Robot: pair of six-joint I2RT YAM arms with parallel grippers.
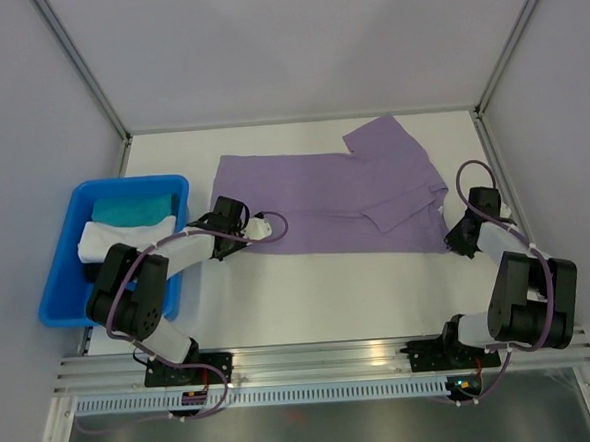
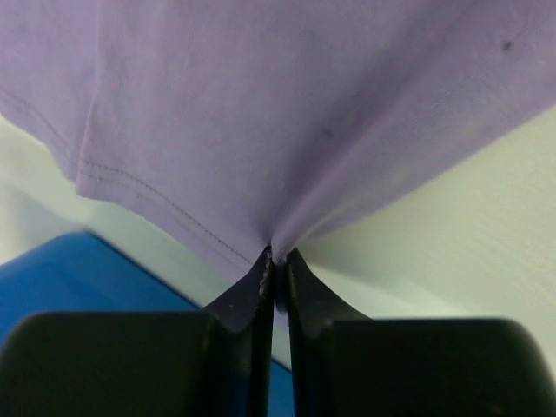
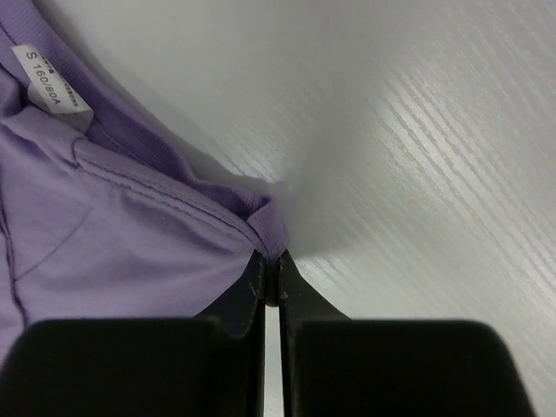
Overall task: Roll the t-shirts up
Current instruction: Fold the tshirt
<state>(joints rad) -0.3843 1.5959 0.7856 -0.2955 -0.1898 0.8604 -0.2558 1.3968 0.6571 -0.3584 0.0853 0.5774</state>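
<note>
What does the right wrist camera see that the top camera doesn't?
Only the right wrist view shows the white size label and the stitched seam pinched in the right gripper. Only the top view shows the blue bin holding teal cloth and white cloth, plus the left gripper. Both show the purple t-shirt on the white table.

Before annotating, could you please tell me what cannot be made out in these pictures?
Wrist views: how deep the t-shirt sits in the left end effector and right end effector, hidden by their shut fingers.
Top view: both pinch points, under the end effectors themselves; the white cloth in the bin, partly behind the left arm.
</note>
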